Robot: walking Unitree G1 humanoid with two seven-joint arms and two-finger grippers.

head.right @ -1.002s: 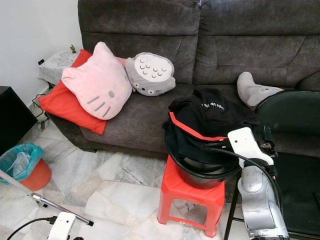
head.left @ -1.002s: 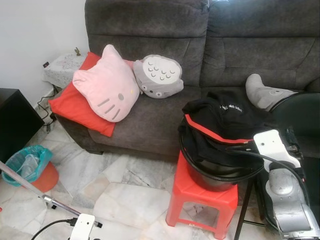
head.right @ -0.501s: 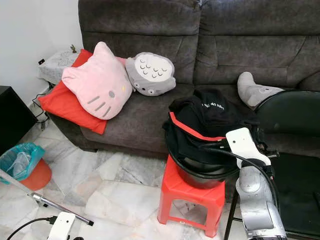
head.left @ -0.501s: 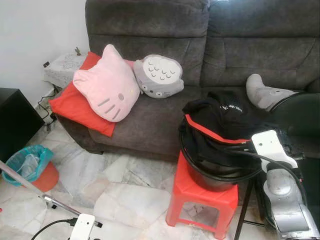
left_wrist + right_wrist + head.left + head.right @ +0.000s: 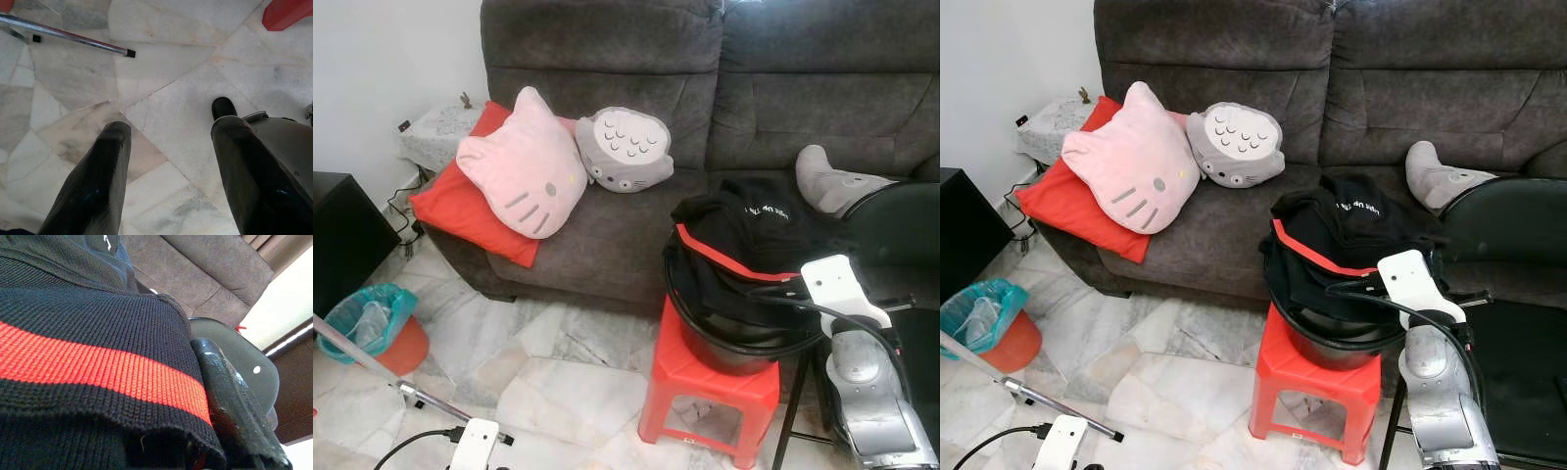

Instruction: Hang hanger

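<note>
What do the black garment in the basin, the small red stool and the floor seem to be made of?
The garment looks like knitted fabric: the right wrist view shows ribbed stitches and a red stripe. The stool looks like moulded plastic, with an even, slightly glossy red colour. The floor looks like polished marble or similar stone, in irregular pale veined pieces. The right gripper is at the garment.

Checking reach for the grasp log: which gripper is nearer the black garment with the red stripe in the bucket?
Right. The right gripper is pressed against the black garment at the bucket rim. The left gripper hangs low over the marble floor, well off to the garment's left.
</note>
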